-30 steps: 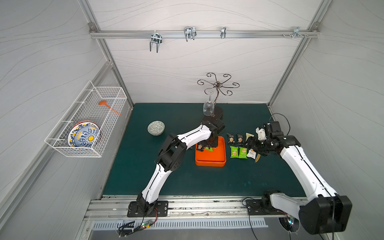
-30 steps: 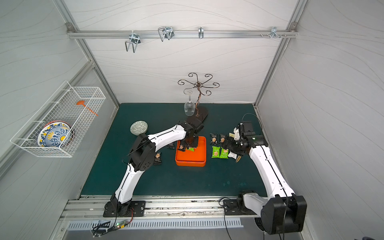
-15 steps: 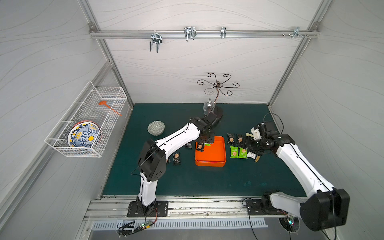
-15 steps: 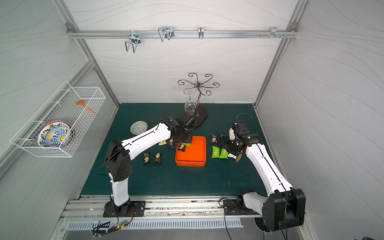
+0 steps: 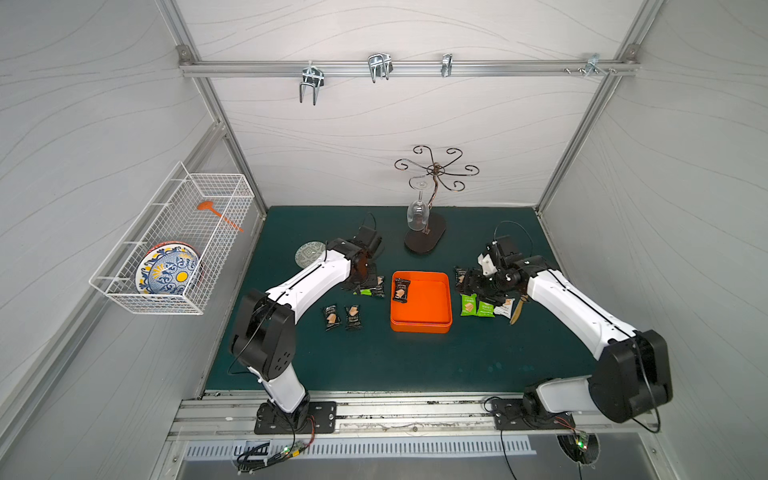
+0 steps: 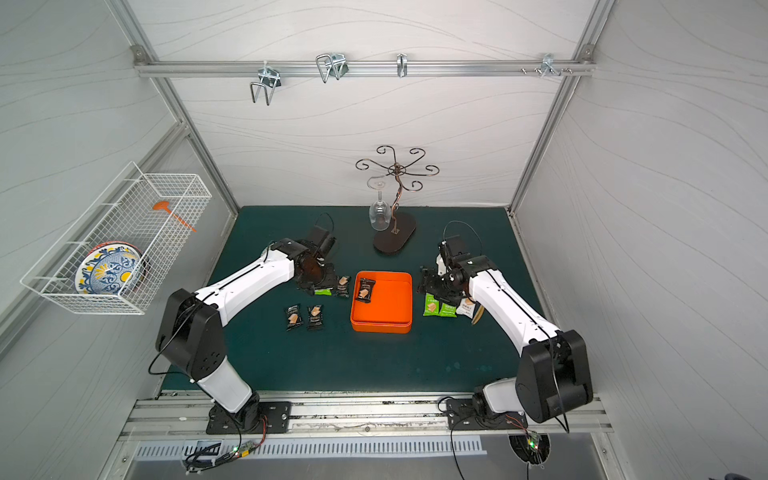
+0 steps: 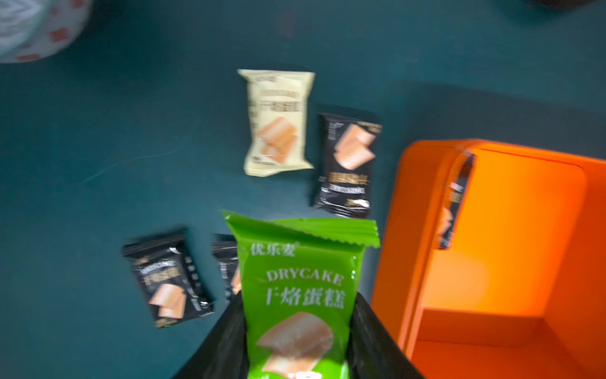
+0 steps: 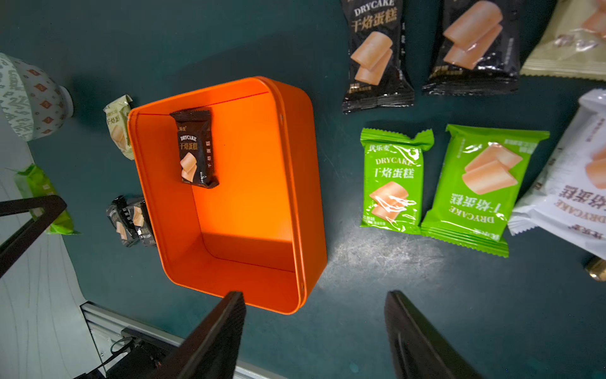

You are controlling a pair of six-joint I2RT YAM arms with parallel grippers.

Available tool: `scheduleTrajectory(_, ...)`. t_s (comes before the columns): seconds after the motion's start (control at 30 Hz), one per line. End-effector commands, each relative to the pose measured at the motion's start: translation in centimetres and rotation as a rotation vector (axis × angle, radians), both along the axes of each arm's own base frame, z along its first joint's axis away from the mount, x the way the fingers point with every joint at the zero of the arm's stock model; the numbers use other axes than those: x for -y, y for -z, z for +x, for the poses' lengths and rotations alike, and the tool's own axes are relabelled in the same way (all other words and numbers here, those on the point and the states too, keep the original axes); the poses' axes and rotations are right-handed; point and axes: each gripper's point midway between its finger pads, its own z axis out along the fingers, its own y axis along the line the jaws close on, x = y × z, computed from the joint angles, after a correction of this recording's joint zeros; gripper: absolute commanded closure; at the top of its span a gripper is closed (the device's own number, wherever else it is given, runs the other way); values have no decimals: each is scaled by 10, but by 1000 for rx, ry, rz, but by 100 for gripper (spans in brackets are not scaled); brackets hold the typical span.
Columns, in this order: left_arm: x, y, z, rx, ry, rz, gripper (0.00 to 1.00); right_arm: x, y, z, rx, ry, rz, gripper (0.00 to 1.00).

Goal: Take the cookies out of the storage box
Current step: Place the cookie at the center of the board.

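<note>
The orange storage box [image 5: 420, 328] [image 6: 381, 328] sits mid-table with one black cookie packet [image 5: 401, 289] [image 8: 195, 149] leaning in its far left corner. Just left of the box, my left gripper [image 5: 365, 286] [image 7: 296, 328] is shut on a green cookie packet [image 7: 298, 288], above the mat. Under and around it lie black packets [image 7: 347, 164] [image 7: 167, 279] and a pale yellow one [image 7: 277, 121]. My right gripper [image 5: 471, 286] [image 8: 314, 295] hangs open and holds nothing, to the right of the box. Beside it lie green packets [image 5: 468, 305] [image 8: 392, 180] and a white one [image 5: 505, 307].
A wine-glass rack [image 5: 428, 237] with a hanging glass [image 5: 417, 216] stands behind the box. A patterned bowl [image 5: 309, 253] sits at the back left. A brown utensil [image 5: 516, 309] lies by the white packet. A wire basket [image 5: 174, 249] hangs on the left wall.
My left gripper has moved from over the box's far left corner to the mat left of it, carrying the green packet. The right gripper has shifted slightly towards the box.
</note>
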Motion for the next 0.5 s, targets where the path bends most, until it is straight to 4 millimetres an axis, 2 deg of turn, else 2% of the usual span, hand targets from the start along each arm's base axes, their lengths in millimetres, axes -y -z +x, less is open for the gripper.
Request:
scheduleTrajectory(0.0, -11, -6, 14, 49, 20, -25, 53, -5, -3, 7, 12, -2, -13, 28)
scheduleTrajectory(0.27, -51, 26, 29, 10, -49, -58, 53, -5, 0, 12, -2, -11, -39, 28)
scheduleTrajectory(0.37, -68, 40, 35, 6, -82, -17, 53, -4, 1, 14, -14, -19, -56, 28)
scheduleTrajectory(0.47, -73, 49, 42, 10, -95, -2, 52, -3, 1, 16, -19, -25, -69, 28)
